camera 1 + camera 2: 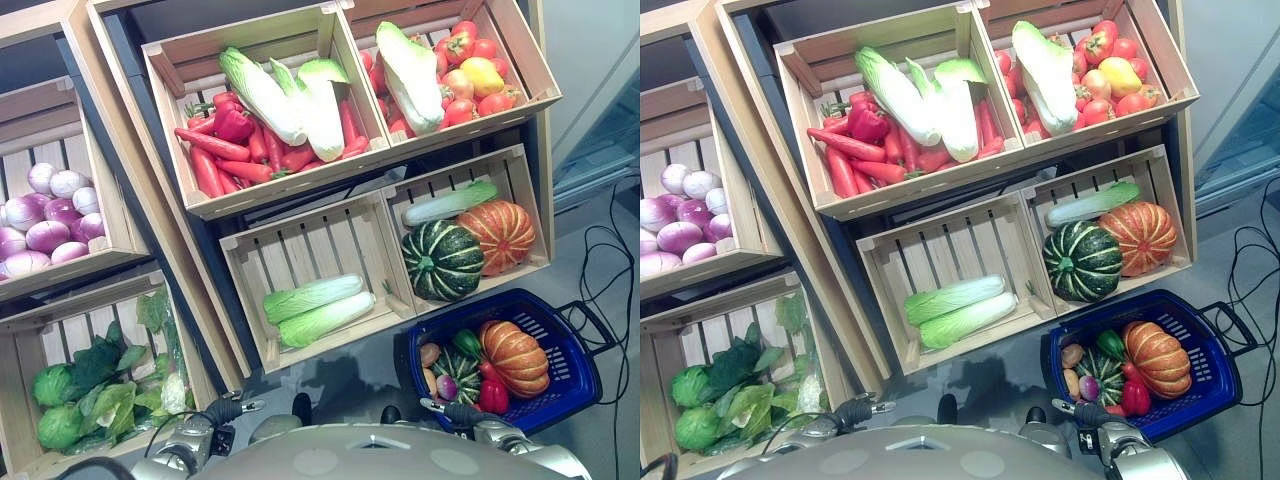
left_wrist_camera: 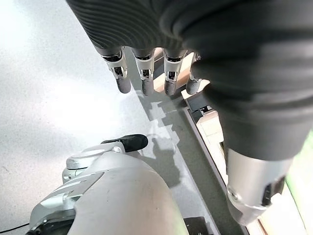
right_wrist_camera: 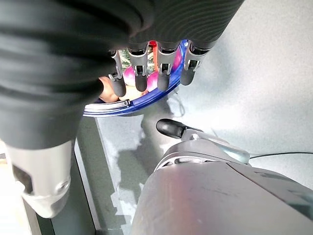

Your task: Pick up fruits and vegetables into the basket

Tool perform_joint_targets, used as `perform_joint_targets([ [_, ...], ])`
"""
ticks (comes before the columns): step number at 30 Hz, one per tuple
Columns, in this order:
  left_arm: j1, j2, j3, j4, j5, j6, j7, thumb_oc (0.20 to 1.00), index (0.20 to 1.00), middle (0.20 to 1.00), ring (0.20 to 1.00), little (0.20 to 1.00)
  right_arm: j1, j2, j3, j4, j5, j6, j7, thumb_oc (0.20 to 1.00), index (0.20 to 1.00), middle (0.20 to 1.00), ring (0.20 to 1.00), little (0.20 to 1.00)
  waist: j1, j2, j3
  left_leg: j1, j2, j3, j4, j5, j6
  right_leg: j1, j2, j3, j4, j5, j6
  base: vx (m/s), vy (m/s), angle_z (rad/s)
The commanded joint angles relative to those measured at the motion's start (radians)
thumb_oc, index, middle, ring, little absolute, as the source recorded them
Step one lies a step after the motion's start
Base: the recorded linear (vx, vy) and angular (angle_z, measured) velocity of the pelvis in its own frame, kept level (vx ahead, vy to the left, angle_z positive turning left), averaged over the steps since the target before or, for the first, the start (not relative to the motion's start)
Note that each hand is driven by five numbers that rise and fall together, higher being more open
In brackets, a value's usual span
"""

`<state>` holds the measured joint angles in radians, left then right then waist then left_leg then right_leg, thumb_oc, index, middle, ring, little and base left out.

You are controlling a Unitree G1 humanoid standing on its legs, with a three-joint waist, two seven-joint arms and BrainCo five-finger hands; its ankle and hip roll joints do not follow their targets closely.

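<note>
A blue basket stands on the floor at the lower right. It holds an orange pumpkin, a small striped green squash, a red pepper, a green pepper, a potato and a purple onion. My right hand hangs open and empty just beside the basket's blue rim. My left hand hangs open and empty above the grey floor, close to the foot of the wooden crates.
Wooden crates on a slanted rack hold long red chili peppers and red peppers under pale cabbages, tomatoes, a green squash beside an orange pumpkin, two cabbages, purple onions and lettuce.
</note>
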<state>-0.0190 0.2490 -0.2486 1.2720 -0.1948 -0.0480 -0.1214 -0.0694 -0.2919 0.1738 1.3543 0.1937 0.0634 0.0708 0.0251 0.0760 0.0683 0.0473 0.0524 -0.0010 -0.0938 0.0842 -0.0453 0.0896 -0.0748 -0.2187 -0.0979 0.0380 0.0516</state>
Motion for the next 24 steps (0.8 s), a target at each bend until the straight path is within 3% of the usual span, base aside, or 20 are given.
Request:
perform_joint_targets([
  [1, -0.072, -0.004, -0.014, 0.059, 0.025, -0.012, 0.002, 1.000, 1.000, 1.000, 1.000, 1.000, -0.057, 0.019, 0.026, 0.039, -0.007, -0.005, -0.008, 1.000, 1.000, 1.000, 1.000, 1.000, 0.013, -0.050, 0.039, 0.037, -0.015, 0.038, 0.007, -0.111, -0.008, 0.000, -0.048, 0.005, 0.015, -0.031, 0.053, 0.00, 0.000, 0.00],
  [24, -0.076, -0.002, -0.010, 0.063, 0.006, -0.010, -0.009, 1.000, 1.000, 1.000, 1.000, 1.000, -0.059, 0.023, 0.027, 0.035, -0.004, 0.002, -0.011, 1.000, 1.000, 1.000, 1.000, 1.000, 0.013, -0.055, 0.040, 0.039, -0.014, 0.041, 0.007, -0.110, -0.006, 0.001, -0.043, 0.009, 0.016, -0.030, 0.052, 0.00, 0.000, 0.00],
])
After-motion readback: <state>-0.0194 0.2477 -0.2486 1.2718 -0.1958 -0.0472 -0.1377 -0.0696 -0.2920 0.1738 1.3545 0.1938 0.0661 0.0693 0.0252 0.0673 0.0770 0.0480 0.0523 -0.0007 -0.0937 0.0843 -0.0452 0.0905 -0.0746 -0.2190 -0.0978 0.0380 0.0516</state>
